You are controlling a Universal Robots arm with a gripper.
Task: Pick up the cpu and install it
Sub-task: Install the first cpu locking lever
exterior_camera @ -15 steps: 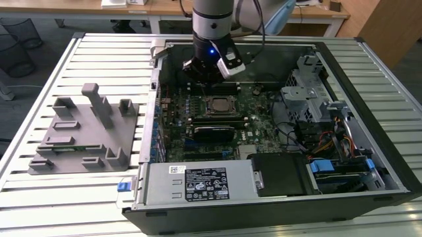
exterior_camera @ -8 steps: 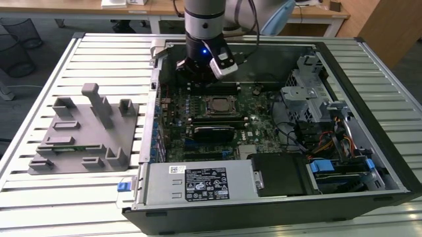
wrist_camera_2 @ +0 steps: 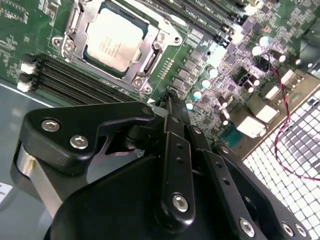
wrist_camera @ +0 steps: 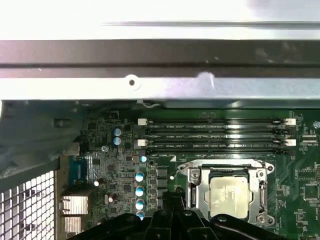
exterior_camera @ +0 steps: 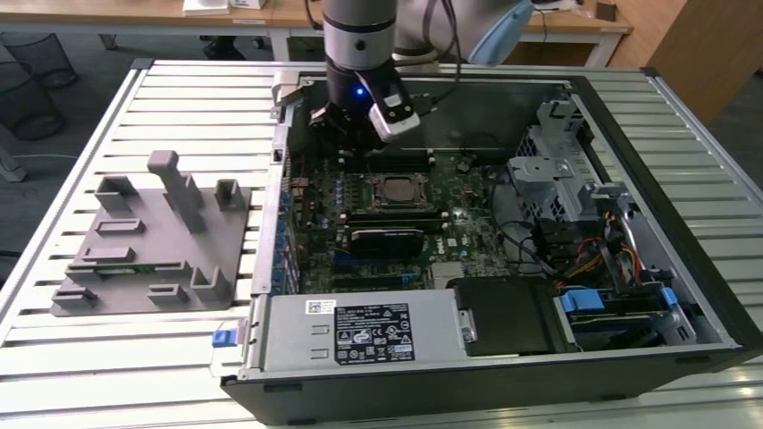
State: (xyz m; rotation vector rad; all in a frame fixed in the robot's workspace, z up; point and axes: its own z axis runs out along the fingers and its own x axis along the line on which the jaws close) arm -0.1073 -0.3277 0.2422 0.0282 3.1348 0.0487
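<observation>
One arm held its pincer low over the green circuit board inside an open computer case, which lay on a slatted worktop. Its fingers were drawn together at the tips with nothing between them. The cpu sat flat in its metal socket on the board, silvery top upward, with long black memory slots on either side; the pincer was near it but not touching it, closer to the perforated grille. A grey plastic fixture rested on the worktop at the exterior view's left of the case.
</observation>
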